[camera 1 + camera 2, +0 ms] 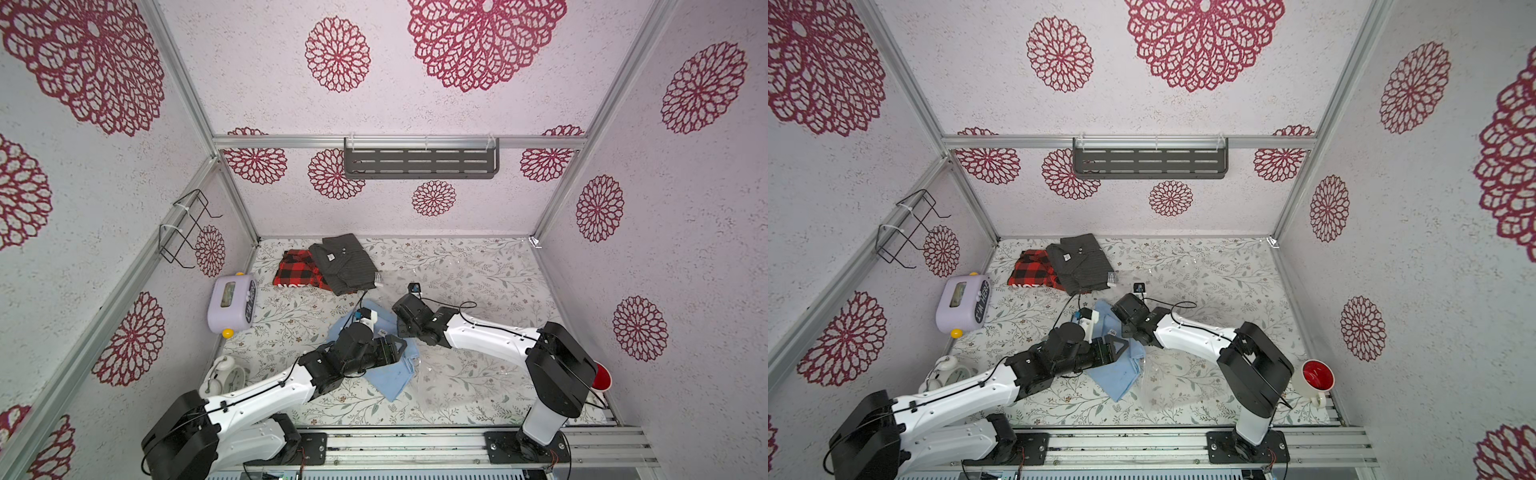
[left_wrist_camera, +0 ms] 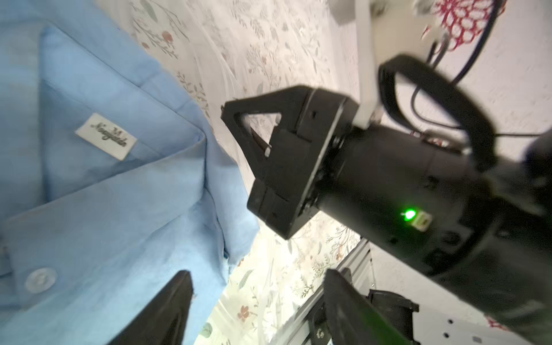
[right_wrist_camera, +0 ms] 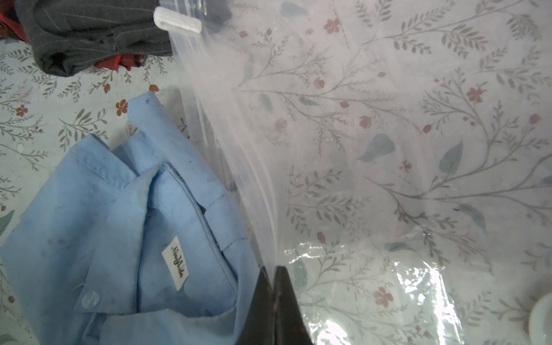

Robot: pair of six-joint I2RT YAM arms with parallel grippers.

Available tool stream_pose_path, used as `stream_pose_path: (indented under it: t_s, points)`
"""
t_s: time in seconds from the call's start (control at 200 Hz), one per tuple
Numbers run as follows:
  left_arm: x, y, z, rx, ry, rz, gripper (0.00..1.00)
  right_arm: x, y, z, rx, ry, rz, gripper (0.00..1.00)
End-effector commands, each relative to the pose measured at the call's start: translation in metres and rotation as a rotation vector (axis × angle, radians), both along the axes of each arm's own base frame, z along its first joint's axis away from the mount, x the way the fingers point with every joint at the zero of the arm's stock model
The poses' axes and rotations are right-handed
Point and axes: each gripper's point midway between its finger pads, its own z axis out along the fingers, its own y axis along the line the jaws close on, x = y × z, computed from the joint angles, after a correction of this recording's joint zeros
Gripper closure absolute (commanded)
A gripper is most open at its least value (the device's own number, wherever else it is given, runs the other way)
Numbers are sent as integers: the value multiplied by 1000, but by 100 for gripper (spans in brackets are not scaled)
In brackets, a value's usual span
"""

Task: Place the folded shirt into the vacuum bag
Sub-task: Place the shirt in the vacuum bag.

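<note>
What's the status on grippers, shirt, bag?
Left gripper open above blue shirt. Right gripper shut on vacuum bag zip edge. Shirt outside bag. Nothing seen blocking.

Bright, even, diffuse light fills both top views, and the shadows on the surface are faint and soft-edged. The wide lens bows the frame posts toward the picture edges. In the right wrist view, white glare breaks across the vacuum bag near the dark, soft-focused right end effector, while the shirt label reads sharp. The left wrist view is smeared with blur. There a green light blooms, and the left end effector is out of focus.
</note>
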Motion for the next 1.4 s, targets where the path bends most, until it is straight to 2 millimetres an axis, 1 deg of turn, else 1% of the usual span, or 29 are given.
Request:
stream_pose_path:
  t_s: [0.0, 0.125, 0.27, 0.36, 0.475, 0.55, 0.66, 0.726, 0.861, 0.951, 1.001, 1.096, 1.201, 1.296, 1.351, 1.396]
  points:
    - [7, 24, -19, 73, 16, 59, 37, 3, 1, 16, -8, -25, 0, 100]
    - [20, 17, -27, 32, 49, 77, 49, 3, 8, 18, -9, -25, 15, 100]
    - [29, -5, -41, -39, 97, 56, 62, 2, 17, 20, -4, -16, 30, 100]
    - [31, -17, -56, -69, 139, 49, 66, 2, 21, 23, 6, -17, 33, 100]
    - [30, -24, -83, 0, 190, 56, 68, 1, 23, 23, -4, -5, 32, 100]
    - [28, -22, -109, 90, 239, 68, 69, 0, 22, 24, -11, -2, 30, 100]
    - [25, -17, -141, 148, 299, 88, 70, -2, 20, 33, -10, -11, 26, 100]
    - [24, -17, -151, 163, 317, 85, 69, -5, 18, 40, -11, -23, 26, 100]
    - [25, -20, -153, 163, 322, 76, 68, -9, 13, 43, -25, -26, 29, 100]
    - [25, -16, -153, 199, 317, 74, 67, -11, 10, 39, -53, -11, 29, 100]
    - [24, -13, -153, 217, 315, 76, 66, -12, 8, 40, -74, -13, 22, 100]
    - [21, -9, -158, 233, 321, 73, 65, -13, 4, 51, -111, -40, 9, 100]
    - [16, -7, -161, 235, 328, 67, 64, -10, -1, 63, -132, -73, -6, 100]
    - [15, -10, -159, 216, 321, 56, 62, -7, 2, 68, -123, -94, 1, 100]
    - [16, -14, -155, 194, 310, 46, 60, -7, 7, 66, -104, -94, 21, 100]
    - [16, -19, -146, 162, 298, 31, 58, -7, 13, 62, -85, -92, 37, 100]
